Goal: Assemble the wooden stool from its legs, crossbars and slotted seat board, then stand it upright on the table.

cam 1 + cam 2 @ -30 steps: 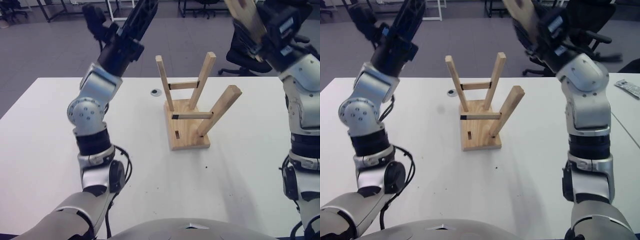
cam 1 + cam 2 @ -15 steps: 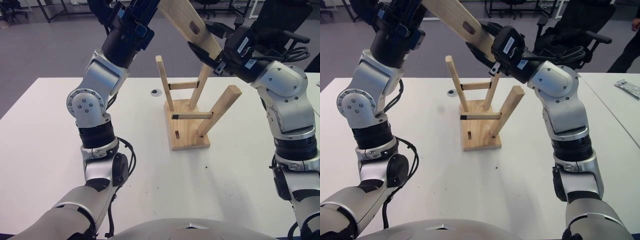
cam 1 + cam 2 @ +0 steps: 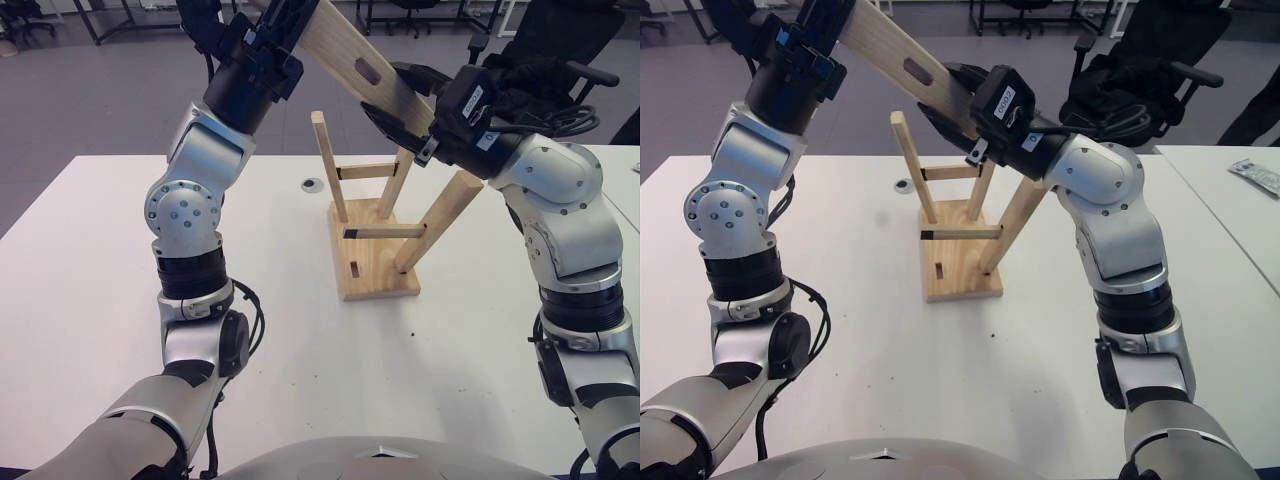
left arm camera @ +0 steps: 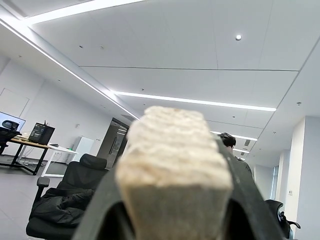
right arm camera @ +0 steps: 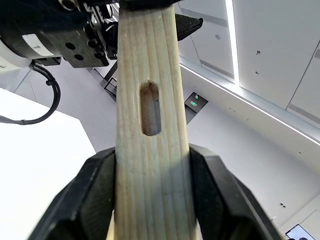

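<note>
Because the table (image 3: 90, 300) lies well below both grippers, nothing sits under your load but air and the part-built stool (image 3: 378, 262). That stool rests upside down beneath the right gripper (image 3: 408, 108). Its board (image 3: 385, 285) lies flat on the table, three legs (image 3: 328, 165) stick up from it, and one crossbar bridges two of them, while another juts from the third with its far end free. An empty socket (image 3: 354, 268) shows in the board on the side nearer the left gripper (image 3: 283, 25).

Between the two grippers spans the loose leg (image 3: 345, 55), slanting down from the left one to the right one. The left gripper is closed on its upper end, with the end grain showing between the fingers. The right gripper is clamped across its narrow edges near the lower end, and the slot (image 5: 150, 107) sits just beyond its pads.

Treat the leg as stiff, solid wood. It is probably light, but its faces are smooth enough to slide under a weak pinch. Hold it on the flats and edges, and leave the slot and the lower tip free for the joints. With both ends gripped, any mismatch between your arms will twist it, so let one arm lead.

The standing legs look only pressed in. A knock from the right gripper could loosen them or tip the stool.
</note>
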Tool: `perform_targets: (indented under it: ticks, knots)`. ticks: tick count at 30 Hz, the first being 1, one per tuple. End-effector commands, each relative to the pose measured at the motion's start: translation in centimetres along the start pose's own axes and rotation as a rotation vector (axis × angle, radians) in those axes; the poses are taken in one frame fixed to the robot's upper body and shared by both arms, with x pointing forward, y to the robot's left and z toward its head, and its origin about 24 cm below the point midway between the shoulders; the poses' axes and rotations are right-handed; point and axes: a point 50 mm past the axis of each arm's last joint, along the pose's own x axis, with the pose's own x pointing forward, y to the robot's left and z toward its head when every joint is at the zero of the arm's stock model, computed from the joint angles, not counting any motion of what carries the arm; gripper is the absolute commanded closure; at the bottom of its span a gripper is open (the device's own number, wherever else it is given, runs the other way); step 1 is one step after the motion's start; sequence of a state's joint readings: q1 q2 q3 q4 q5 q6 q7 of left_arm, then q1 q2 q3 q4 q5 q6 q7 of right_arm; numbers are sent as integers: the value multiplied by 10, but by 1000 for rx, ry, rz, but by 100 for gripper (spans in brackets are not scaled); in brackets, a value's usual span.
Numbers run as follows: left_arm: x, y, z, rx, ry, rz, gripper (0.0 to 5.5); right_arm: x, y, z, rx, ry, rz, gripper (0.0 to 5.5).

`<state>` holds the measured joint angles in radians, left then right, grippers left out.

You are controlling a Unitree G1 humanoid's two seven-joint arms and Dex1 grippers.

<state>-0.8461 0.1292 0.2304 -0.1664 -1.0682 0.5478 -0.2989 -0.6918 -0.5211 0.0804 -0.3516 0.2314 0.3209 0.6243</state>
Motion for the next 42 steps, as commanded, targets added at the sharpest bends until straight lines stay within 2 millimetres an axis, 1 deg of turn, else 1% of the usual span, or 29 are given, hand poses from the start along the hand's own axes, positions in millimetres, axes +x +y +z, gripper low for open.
perform_targets:
  ticks: [1, 2, 3, 5, 7, 8, 10, 11, 12, 13, 14, 16, 17, 18, 20, 21, 23, 24, 26, 30, 35, 38, 42]
  knots:
    - [-6, 11, -5, 23, 28, 77, 447, 1, -5, 16, 11, -74, -26, 306]
    - [-6, 13, -2, 30, 25, 95, 447, 1, -3, 15, 8, -67, -21, 297]
    - [-6, 14, 0, 39, 23, 111, 447, 1, -2, 14, 3, -61, -20, 275]
    - [-12, 18, 11, 89, 25, 159, 447, -1, -3, 14, -14, -45, -21, 242]
    - [-20, 20, 21, 121, 37, 194, 447, -6, -8, 16, -27, -42, -38, 211]
    - [-27, 19, 24, 125, 56, 211, 447, -12, -17, 19, -17, -47, -83, 190]
    - [-48, 17, 25, 115, 112, 269, 447, -34, -53, 18, 18, -18, -286, 173]
    - [-60, 15, 21, 109, 145, 308, 447, -51, -71, 11, 40, 28, -412, 173]
    - [-73, 13, 16, 113, 176, 353, 447, -68, -85, -1, 45, 109, -528, 173]
    - [-83, 12, 11, 121, 203, 394, 447, -82, -92, -13, 51, 195, -602, 173]
    - [-95, 11, 5, 137, 231, 442, 447, -96, -92, -32, 70, 293, -648, 173]
    - [-112, 11, -8, 118, 244, 535, 447, -121, -70, -77, 127, 507, -644, 173]
    - [-117, 10, -17, 87, 234, 570, 447, -131, -49, -103, 151, 617, -608, 173]
    - [-120, 9, -26, 35, 208, 607, 447, -139, -23, -128, 194, 697, -563, 173]
    - [-128, 12, -44, -43, 179, 701, 447, -144, 32, -169, 274, 809, -478, 173]
    - [-132, 14, -52, -87, 159, 763, 447, -141, 57, -183, 282, 845, -420, 173]
    - [-138, 17, -61, -110, 152, 857, 447, -133, 91, -198, 286, 883, -341, 173]
    - [-141, 19, -65, -98, 161, 901, 447, -130, 102, -203, 276, 897, -311, 173]
    - [-148, 22, -71, -74, 185, 963, 447, -126, 115, -208, 258, 899, -269, 173]
    - [-159, 26, -83, -41, 216, 1042, 447, -120, 130, -209, 220, 859, -173, 173]
    - [-165, 28, -86, 18, 233, 1085, 447, -107, 147, -194, 212, 736, -51, 173]
    - [-170, 26, -84, 111, 311, 1110, 447, -104, 150, -190, 226, 706, -45, 173]
    - [-164, 16, -75, 167, 360, 1112, 447, -92, 156, -175, 274, 576, 1, 173]
